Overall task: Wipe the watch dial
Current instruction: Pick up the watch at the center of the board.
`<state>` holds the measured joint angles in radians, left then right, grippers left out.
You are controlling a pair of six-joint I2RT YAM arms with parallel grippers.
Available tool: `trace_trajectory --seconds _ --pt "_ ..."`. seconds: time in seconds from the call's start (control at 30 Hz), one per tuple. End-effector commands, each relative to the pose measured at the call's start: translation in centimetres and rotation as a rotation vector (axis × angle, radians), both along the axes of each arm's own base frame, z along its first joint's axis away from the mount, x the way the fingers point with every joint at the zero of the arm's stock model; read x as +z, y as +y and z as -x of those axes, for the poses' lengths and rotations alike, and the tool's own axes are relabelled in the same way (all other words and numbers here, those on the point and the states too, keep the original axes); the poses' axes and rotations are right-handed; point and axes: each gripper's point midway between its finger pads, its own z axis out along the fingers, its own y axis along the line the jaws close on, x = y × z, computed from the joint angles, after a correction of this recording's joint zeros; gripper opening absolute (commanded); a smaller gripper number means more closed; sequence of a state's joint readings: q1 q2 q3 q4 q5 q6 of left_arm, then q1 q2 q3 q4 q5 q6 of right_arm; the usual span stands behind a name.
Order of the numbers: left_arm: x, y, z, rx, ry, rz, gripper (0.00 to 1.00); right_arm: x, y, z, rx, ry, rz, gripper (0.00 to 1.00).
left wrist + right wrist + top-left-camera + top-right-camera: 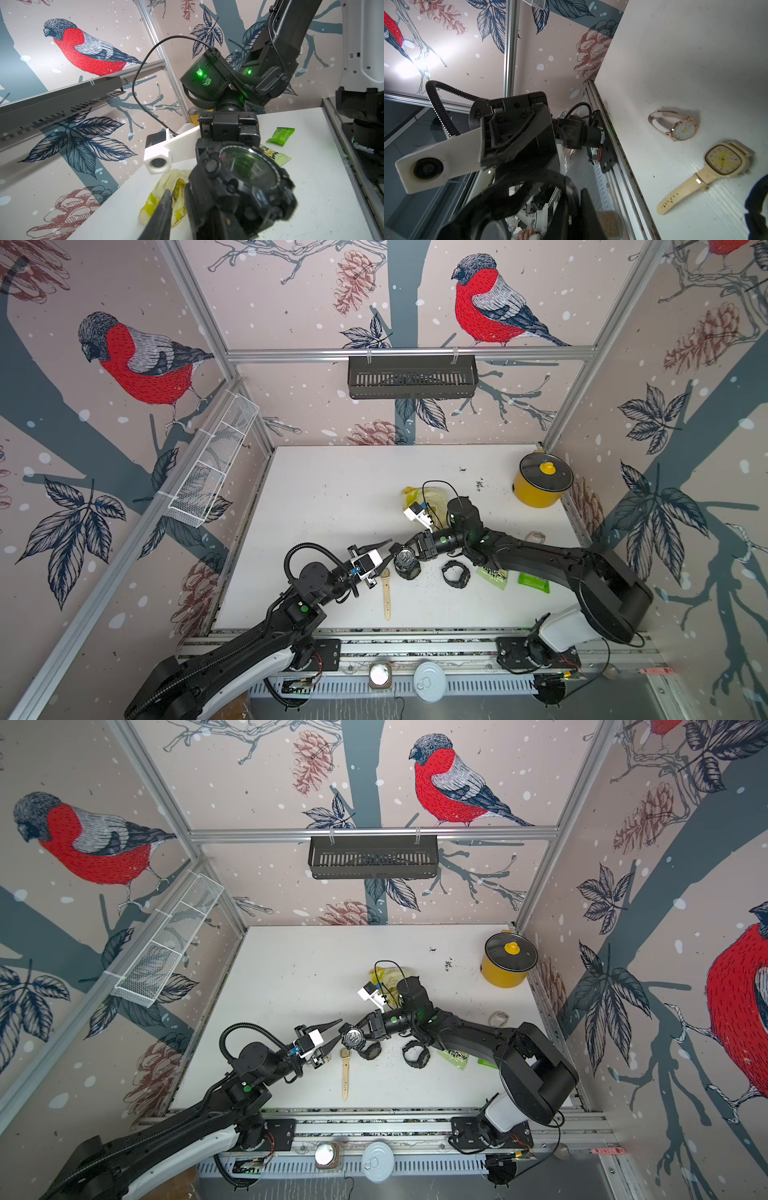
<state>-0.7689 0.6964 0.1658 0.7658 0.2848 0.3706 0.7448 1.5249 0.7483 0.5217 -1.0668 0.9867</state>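
Gripping the black watch [404, 560], the right gripper [410, 551] faces the left gripper [390, 551], jaws parted; beige watch [386, 593] lies just beside, yellow cloth [411, 492] behind

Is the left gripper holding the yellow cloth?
No, the yellow cloth lies on the table, apart from the left gripper.

A robotics lab cell (aluminium frame [291, 355], bird-print panels [291, 302]) enclosing a tabletop [332, 497].
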Motion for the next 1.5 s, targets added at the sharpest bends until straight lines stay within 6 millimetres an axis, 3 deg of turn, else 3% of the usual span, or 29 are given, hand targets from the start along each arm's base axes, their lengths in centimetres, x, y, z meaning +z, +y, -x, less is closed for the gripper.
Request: trace_trajectory --seconds 0.0,0.13,0.27,0.4,0.43,0.47,0.5,0.53,0.93,1.17,1.37,1.47 --pt "0.9 0.0 0.1 0.007 -0.062 -0.005 0.2 0.3 0.3 -0.9 -0.053 0.018 -0.027 0.21" --pt "-0.4 -0.2 -0.3 0.014 -0.045 -0.042 0.0 0.4 0.5 -0.7 -0.041 0.006 -0.047 0.27" --pt "-0.9 -0.3 -0.7 0.027 -0.037 -0.055 0.0 0.8 0.3 -0.5 -0.038 -0.06 -0.05 0.3" --pt "-1.1 -0.8 -0.6 -0.002 -0.021 -0.067 0.0 0.6 0.0 -0.4 -0.034 -0.108 0.0 0.13" --pt "-1.0 -0.8 -0.6 -0.003 -0.008 -0.053 0.22 0.7 -0.1 -0.3 -0.031 -0.109 0.0 0.07" --pt "-0.9 -0.8 -0.7 -0.003 -0.001 -0.042 0.62 0.7 -0.2 -0.2 -0.028 -0.11 -0.003 0.05" --pt "-1.0 -0.9 -0.5 -0.012 -0.002 -0.04 0.96 0.8 -0.2 -0.1 -0.024 -0.109 -0.002 0.04" --pt "-1.0 -1.1 -0.2 -0.032 -0.002 -0.043 0.97 0.8 -0.2 -0.1 -0.02 -0.109 0.001 0.04" --pt "0.2 -1.3 0.0 -0.059 0.007 -0.017 0.96 0.7 0.0 0.7 0.016 -0.136 0.014 0.02" --pt "0.6 -1.2 1.0 -0.096 -0.016 -0.008 0.61 0.7 -0.3 1.3 0.041 -0.151 0.009 0.02" --pt "0.6 -1.1 1.4 -0.105 -0.028 -0.016 0.43 0.8 -0.4 1.5 0.047 -0.161 0.005 0.02" --pt "0.4 -1.4 1.8 -0.136 -0.026 -0.023 0.41 1.0 -0.5 1.7 0.051 -0.169 -0.011 0.02"
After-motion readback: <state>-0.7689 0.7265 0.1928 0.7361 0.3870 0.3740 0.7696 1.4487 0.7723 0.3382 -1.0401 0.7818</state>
